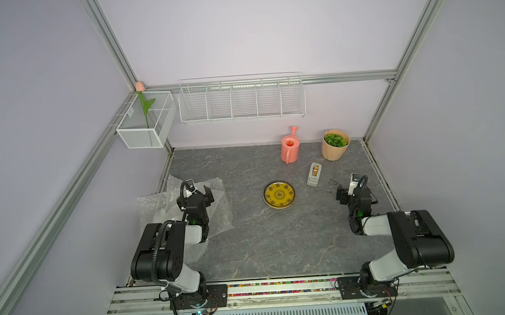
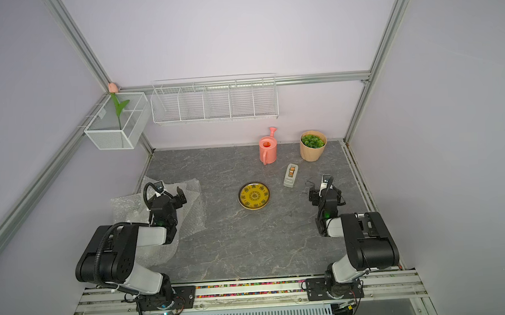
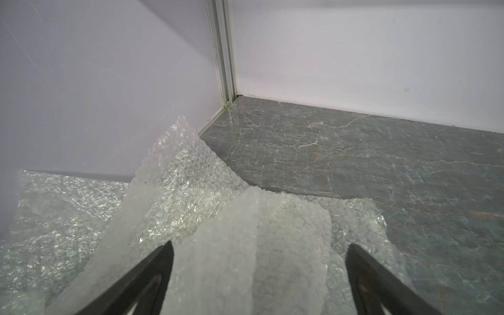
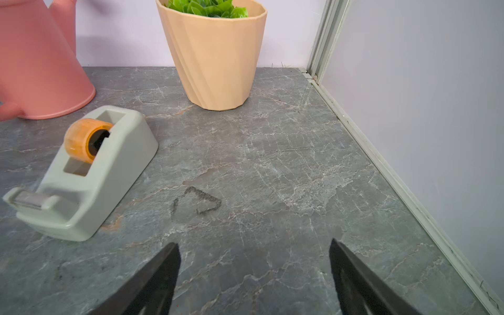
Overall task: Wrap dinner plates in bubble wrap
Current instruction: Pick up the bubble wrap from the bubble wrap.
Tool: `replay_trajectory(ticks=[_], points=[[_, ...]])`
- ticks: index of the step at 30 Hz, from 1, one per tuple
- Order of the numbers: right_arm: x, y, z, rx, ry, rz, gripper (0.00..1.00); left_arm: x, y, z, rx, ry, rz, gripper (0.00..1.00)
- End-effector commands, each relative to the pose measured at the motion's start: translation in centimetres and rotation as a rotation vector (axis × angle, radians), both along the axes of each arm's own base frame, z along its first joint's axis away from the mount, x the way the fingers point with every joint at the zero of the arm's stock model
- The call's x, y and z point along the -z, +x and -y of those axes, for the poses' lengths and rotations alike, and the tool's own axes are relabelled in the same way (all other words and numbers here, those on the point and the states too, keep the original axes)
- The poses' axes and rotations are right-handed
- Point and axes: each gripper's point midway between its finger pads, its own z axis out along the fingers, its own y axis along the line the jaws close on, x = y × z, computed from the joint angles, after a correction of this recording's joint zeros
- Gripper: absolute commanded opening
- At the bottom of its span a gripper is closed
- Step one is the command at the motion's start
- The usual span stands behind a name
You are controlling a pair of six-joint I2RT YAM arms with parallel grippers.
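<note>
Left gripper (image 3: 260,245): we see its jaws spread wide with nothing between them. It is poised over the bubble wrap, and we cannot tell whether the fingertips touch the sheet.
Right gripper (image 4: 253,242): released as well, with the jaws wide apart and only bare table (image 1: 264,245) below them. It holds nothing.
Plate (image 1: 279,194): we find one yellow plate with a dark pattern and a gold rim. It lies flat near the middle of the table, between the two arms and well apart from both grippers. It is unwrapped.
Bubble wrap (image 3: 191,191): several clear, whitish sheets lie overlapping and crumpled on the left side of the table, under and around the left arm. In the left wrist view one corner curls up against the left wall. The sheets are well apart from the plate.
Tape dispenser (image 4: 90,174): a grey dispenser with an orange-cored roll stands on the table between the plate and the right gripper, near the gripper but not touching it.
Watering can (image 4: 35,68): pink, upright by the back wall, just behind the tape dispenser.
Flower pot (image 4: 215,60): beige with green leaves, upright beside the watering can, towards the right wall.
Wire rack (image 1: 241,100): white, hung on the back wall above the table.
Mesh basket (image 1: 144,122): white, hung in the back left corner, with a pink tulip (image 1: 139,86) standing in it.
</note>
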Motion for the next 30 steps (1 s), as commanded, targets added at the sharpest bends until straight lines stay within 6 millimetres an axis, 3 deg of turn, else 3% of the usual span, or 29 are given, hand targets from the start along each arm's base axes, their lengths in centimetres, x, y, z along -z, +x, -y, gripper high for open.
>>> replay_trajectory(ticks=[1, 21, 27, 30], points=[[-0.9, 0.4, -0.1, -0.005, -0.014, 0.03, 0.89, -0.3, 0.3, -0.1, 0.0, 0.001, 0.013, 0.99], [-0.9, 0.4, -0.1, -0.006, -0.013, 0.029, 0.89, -0.4, 0.2, -0.1, -0.002, 0.003, 0.016, 0.99], [-1.7, 0.1, -0.5, -0.005, -0.043, 0.041, 0.88, -2.8, -0.4, 0.9, -0.006, 0.071, 0.027, 0.99], [-1.9, -0.2, -0.7, -0.006, -0.052, 0.06, 0.89, -4.3, -0.1, 3.0, 0.049, 0.159, -0.072, 0.99]])
